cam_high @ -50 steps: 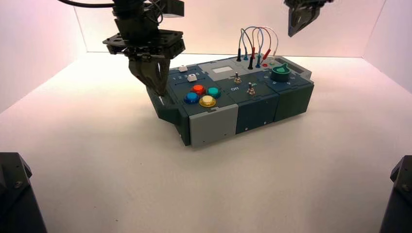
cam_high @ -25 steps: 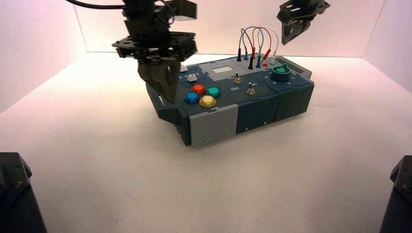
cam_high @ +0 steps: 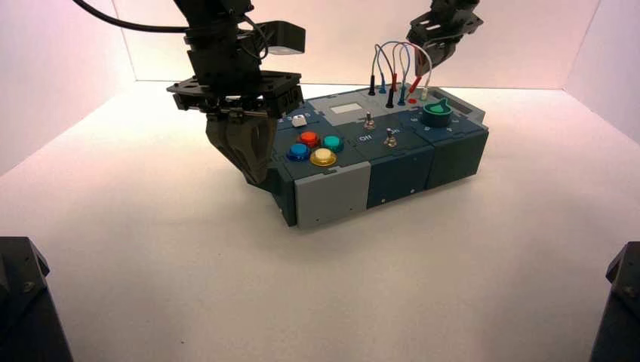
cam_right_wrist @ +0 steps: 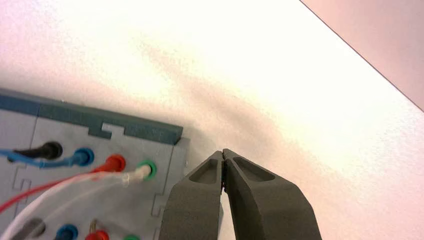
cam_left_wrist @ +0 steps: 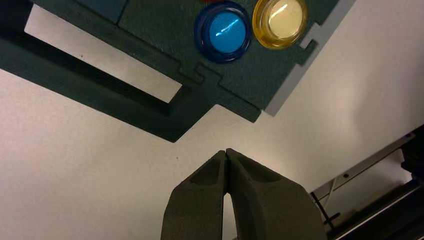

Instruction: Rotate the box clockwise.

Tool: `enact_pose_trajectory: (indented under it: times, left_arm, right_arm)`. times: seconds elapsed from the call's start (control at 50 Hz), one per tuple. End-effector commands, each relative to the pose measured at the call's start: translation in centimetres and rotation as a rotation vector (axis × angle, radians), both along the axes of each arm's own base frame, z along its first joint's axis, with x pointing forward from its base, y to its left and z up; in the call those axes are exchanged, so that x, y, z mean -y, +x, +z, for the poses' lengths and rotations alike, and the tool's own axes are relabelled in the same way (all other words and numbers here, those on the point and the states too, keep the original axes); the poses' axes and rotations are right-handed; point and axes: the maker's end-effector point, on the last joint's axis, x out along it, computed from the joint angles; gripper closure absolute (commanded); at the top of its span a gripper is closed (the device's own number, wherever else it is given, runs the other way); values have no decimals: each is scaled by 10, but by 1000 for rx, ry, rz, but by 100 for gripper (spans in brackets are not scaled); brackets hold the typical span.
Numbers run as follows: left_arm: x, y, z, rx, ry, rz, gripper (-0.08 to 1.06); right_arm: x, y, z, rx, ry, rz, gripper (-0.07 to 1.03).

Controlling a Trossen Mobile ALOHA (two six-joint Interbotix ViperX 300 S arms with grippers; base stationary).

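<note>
Clearly the box is a stiff, blocky thing, probably solid enough to slide as one piece when shoved at a corner; it sits mid-table, turned slightly, button end toward the robot's left. Pushing looks better than pinching: the open end handle and the hard far edge are the safe places, while the looped wires and toggles would snag or bend (best left alone).

Compared with a second ago, the left gripper has moved, mostly level, to the near-left corner, just off the handle beside the blue button, fingers pressed together. The right gripper has come down from high at the back to the far edge behind the wire sockets, its tips likewise closed on nothing.
</note>
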Motion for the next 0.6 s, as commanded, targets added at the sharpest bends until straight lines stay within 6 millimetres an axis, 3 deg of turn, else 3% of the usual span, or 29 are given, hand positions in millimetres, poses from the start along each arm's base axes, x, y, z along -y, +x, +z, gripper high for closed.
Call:
enact_pose_trajectory:
  times: [0.02,0.32,0.6]
  left_arm:
    - [5,5,4,22,-20,3,101]
    - [7,7,-1,21,-13,-2,101]
    - [13,15,-1,38,-16,-9,101]
  right_arm:
    - [-5,12,16,48,14,1,99]
    - [-5,14,-5,4,8,9,99]
    - [-3,2,-3,-66,7,23,99]
